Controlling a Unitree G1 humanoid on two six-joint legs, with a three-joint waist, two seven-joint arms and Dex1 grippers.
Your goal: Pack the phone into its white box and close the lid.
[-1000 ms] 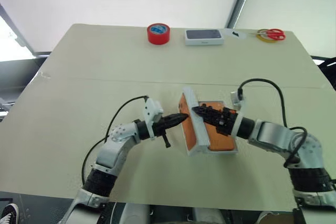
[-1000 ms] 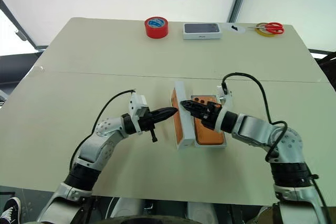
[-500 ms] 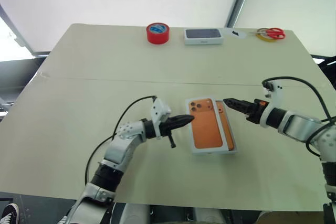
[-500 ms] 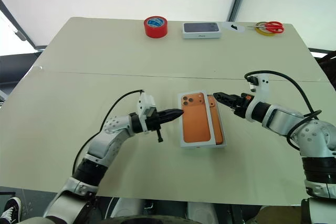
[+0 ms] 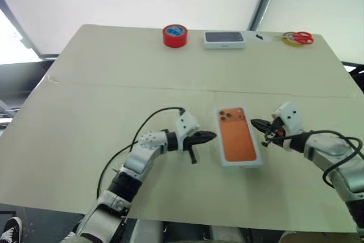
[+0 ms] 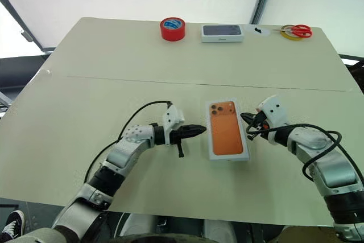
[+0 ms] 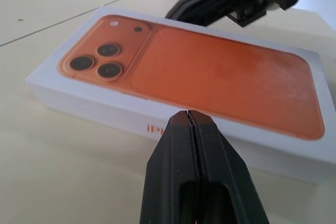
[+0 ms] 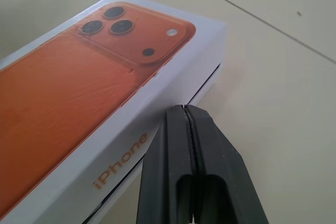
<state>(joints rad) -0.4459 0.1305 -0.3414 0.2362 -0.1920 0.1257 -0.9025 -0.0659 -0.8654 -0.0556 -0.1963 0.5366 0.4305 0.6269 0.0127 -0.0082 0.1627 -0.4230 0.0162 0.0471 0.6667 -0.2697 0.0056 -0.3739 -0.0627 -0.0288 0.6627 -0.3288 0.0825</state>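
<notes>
The lid point(image 5: 238, 142), with its orange phone picture facing up, lies flat over the white box point(image 8: 207, 85) near the middle of the worktop point(image 5: 85, 112); on the right side a thin dark gap shows under the lid's edge, so it sits not fully down there. The phone itself is hidden from view. The left gripper point(image 5: 209, 136) has its fingers pressed together and points at the left long side of the lid, just beside it. The right gripper point(image 5: 257, 123) also has its fingers together, close to the right long side. At the far edge stand a red tape roll point(image 5: 174, 35), another phone box point(image 5: 224, 39) and scissors point(image 5: 297, 38).
</notes>
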